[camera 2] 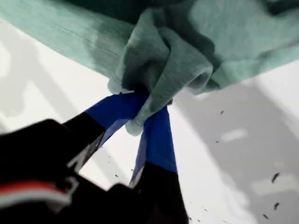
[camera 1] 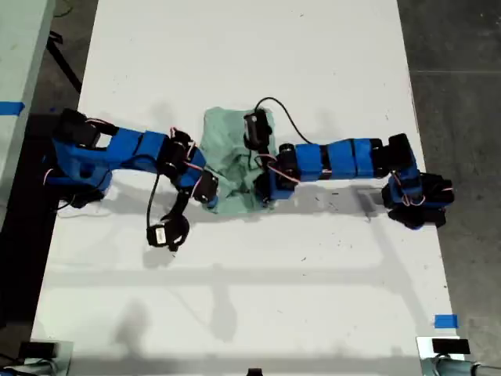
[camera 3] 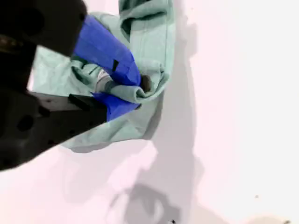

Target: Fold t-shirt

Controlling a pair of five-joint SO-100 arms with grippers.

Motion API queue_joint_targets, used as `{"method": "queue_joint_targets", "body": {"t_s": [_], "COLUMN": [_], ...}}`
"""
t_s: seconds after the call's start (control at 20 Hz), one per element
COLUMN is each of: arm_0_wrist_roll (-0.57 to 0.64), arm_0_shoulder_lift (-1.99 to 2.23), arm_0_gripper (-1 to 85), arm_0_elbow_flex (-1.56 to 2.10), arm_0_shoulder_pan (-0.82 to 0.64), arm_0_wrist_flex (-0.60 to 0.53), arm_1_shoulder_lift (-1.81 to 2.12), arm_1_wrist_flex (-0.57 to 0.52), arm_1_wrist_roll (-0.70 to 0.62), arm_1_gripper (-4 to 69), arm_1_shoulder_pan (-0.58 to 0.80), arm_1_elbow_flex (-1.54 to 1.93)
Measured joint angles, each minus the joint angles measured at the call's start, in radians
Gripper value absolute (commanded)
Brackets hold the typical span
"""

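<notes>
Clamped on a bunched wad of the t-shirt [camera 2: 187, 51], my first gripper [camera 2: 147, 109] is seen with its blue fingers [camera 2: 159, 140] drawn nearly together, cloth squeezed between them and lifted just clear of the white table [camera 2: 224, 154]. My second gripper [camera 3: 124, 91] is likewise closed on a fold of the same cloth, a small white tag being visible at the pinched spot. Which arm in the exterior view belongs to which gripper cannot be told from the wrist views. In the exterior view the t-shirt [camera 1: 231, 149] is found near the middle of the table [camera 1: 258, 47], partly folded and held up by its near edge between the two grippers. No neat fold can be made out; still, the cloth is judged already partly folded, and a fold is thought to be in the making now.
</notes>
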Motion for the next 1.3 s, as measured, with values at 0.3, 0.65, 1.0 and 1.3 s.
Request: {"method": "queue_joint_targets", "body": {"t_s": [0.3,0.65,1.0,1.3], "arm_0_wrist_roll": [0.166,0.242,0.293,0.354], "arm_0_shoulder_lift": [0.020,0.000,-0.095,0.049], "arm_0_gripper": [-0.1,-0.1,26.4,33.4], "arm_0_elbow_flex": [0.002,0.002,0.002,0.009], "arm_0_shoulder_pan": [-0.316,-0.565,-0.652,-0.770], "arm_0_wrist_flex": [0.034,-0.011,-0.077,-0.080], "arm_1_shoulder_lift": [0.008,0.008,-0.041,-0.041], "arm_1_wrist_flex": [0.023,-0.123,-0.241,-0.186], "arm_1_wrist_roll": [-0.204,-0.330,-0.356,-0.402], "arm_1_gripper": [-1.0,-1.0,23.3,30.4], "arm_1_shoulder_pan": [0.242,0.445,0.509,0.620], "arm_1_elbow_flex": [-0.021,-0.021,-0.021,-0.114]}}
